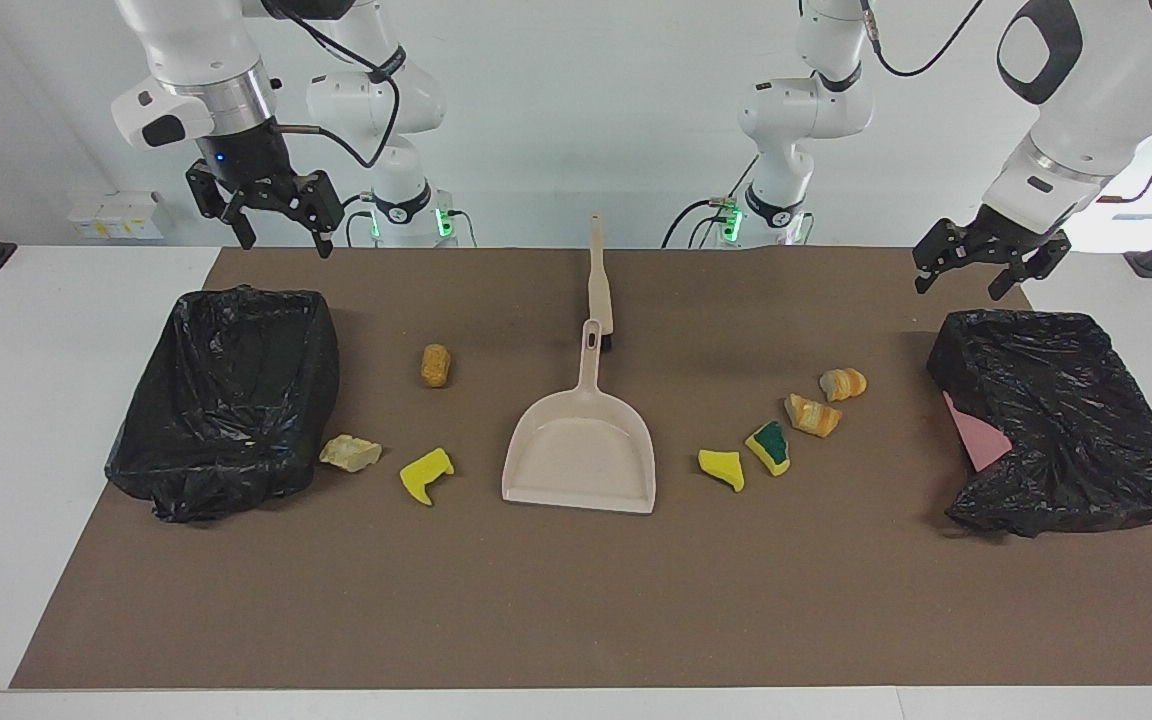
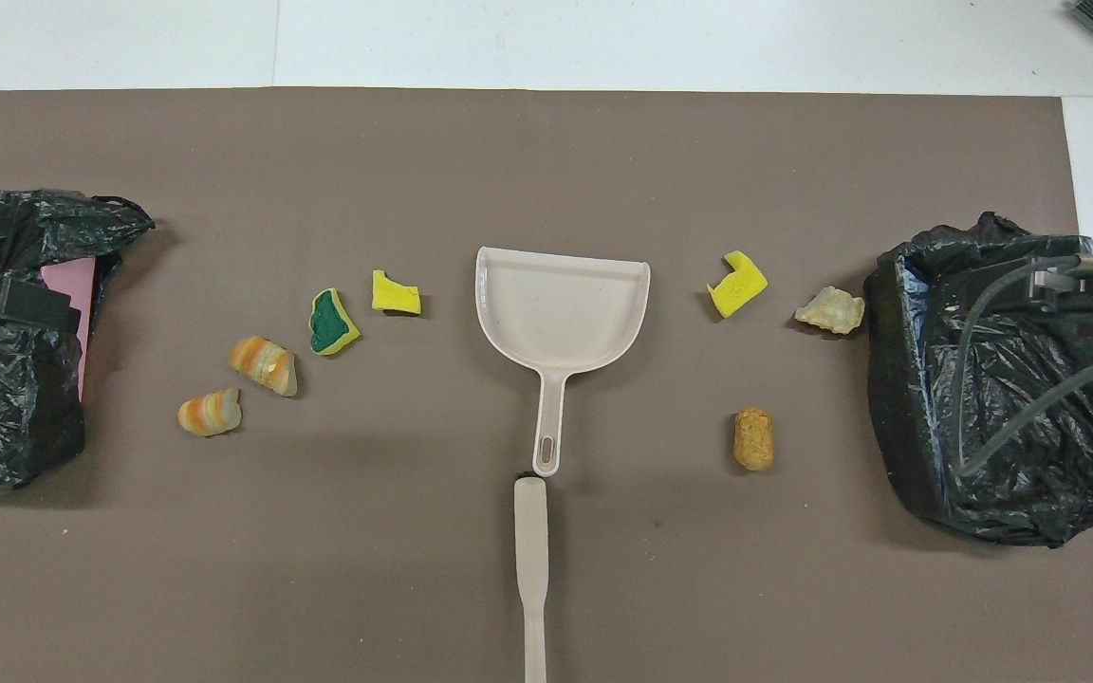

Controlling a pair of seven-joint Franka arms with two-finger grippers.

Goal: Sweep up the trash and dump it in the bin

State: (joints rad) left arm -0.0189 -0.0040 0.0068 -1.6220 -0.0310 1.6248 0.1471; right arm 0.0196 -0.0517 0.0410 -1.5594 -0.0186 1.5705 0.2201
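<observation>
Both our grippers hang in the air with fingers spread wide and nothing between them. Our right gripper [image 1: 279, 226] is up over one end of the brown mat [image 1: 576, 600], above the black-lined bin [image 1: 226, 400] at the right arm's end of the table. Our left gripper [image 1: 988, 262] is raised over the other black-lined bin [image 1: 1066, 430], at the left arm's end, where a pink panel [image 1: 976, 440] shows through the liner.

We see the trash lying loose on the mat in two groups, none of it in a bin. Toward the right arm's end: a tan lump [image 1: 435, 365], a pale beige chunk [image 1: 350, 453] just beside the bin, and a yellow foam piece [image 1: 426, 474]. Toward the left arm's end, in a curved row: another yellow foam piece [image 1: 722, 468], a green-and-yellow sponge bit [image 1: 769, 448], and two orange-striped lumps [image 1: 813, 415] [image 1: 843, 383], the last one nearest the robots.

Between the two groups sits the beige dustpan [image 1: 581, 455], flat on the mat with its handle pointing toward us. Our brush [image 1: 598, 280] lies in line with that handle, nearer to the robots, its bristle end just at the handle's tip.
</observation>
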